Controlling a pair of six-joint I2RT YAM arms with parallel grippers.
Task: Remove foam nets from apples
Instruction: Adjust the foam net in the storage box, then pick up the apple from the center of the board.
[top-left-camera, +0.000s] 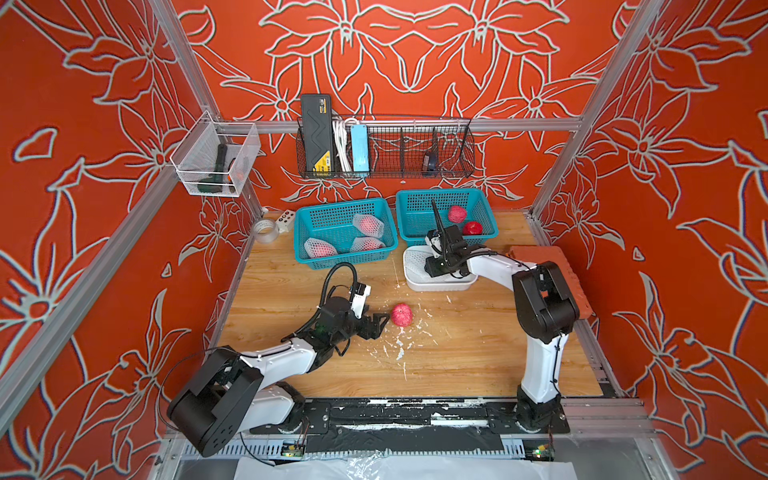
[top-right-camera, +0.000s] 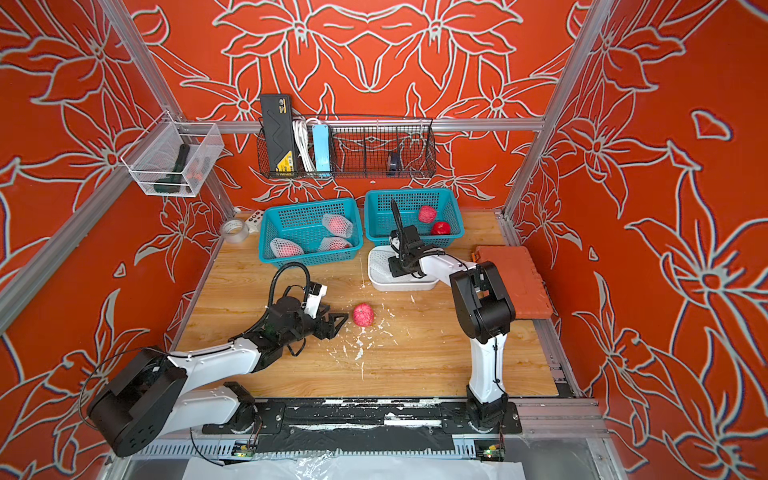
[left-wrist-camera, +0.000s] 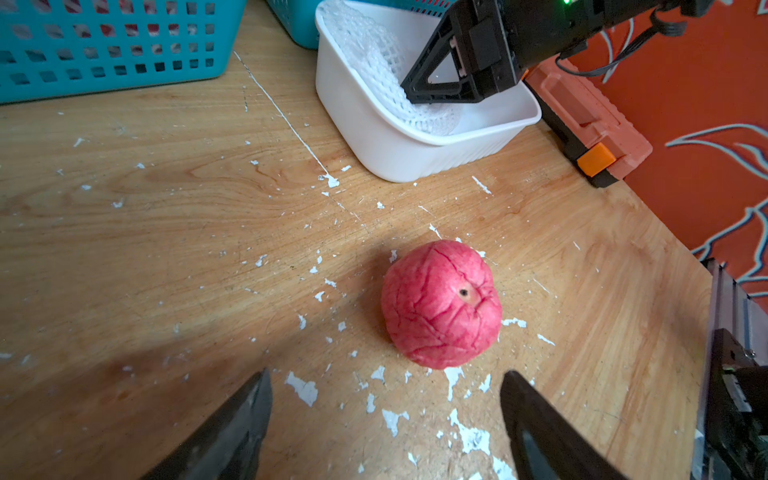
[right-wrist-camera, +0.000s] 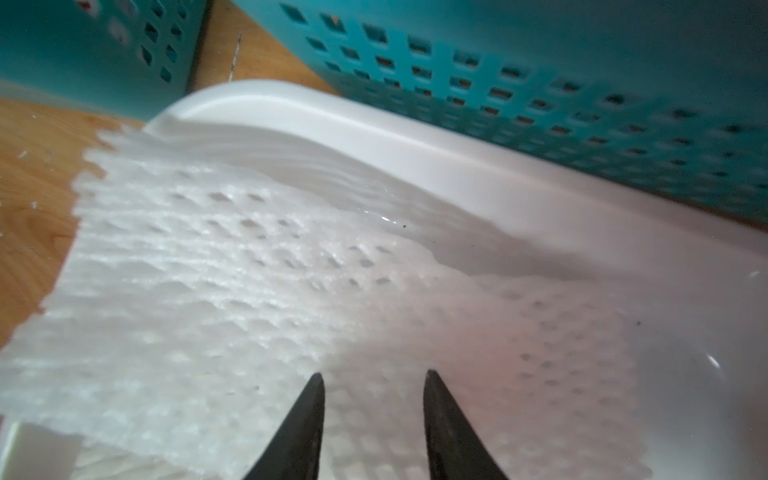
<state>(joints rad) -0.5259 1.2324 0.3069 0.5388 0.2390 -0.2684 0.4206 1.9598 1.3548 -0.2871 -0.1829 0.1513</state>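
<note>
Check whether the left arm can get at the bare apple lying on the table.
Probably yes: the left claw stands open facing the apple, close by, with only white foam flecks on the table between them.

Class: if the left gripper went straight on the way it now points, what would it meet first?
Probably the bare apple on the wooden table, lying just ahead of the left gripper, whose jaws stand open.

A bare pink-red apple (left-wrist-camera: 441, 303), creased with net marks, sits just ahead of the left gripper (left-wrist-camera: 386, 380), clear of its spread fingers. An empty white foam net (right-wrist-camera: 249, 291) lies flattened right under the right gripper (right-wrist-camera: 374, 378). Three netted apples (top-left-camera: 368, 226) lie well beyond the left gripper, two bare apples (top-left-camera: 457, 214) just past the right.
</note>
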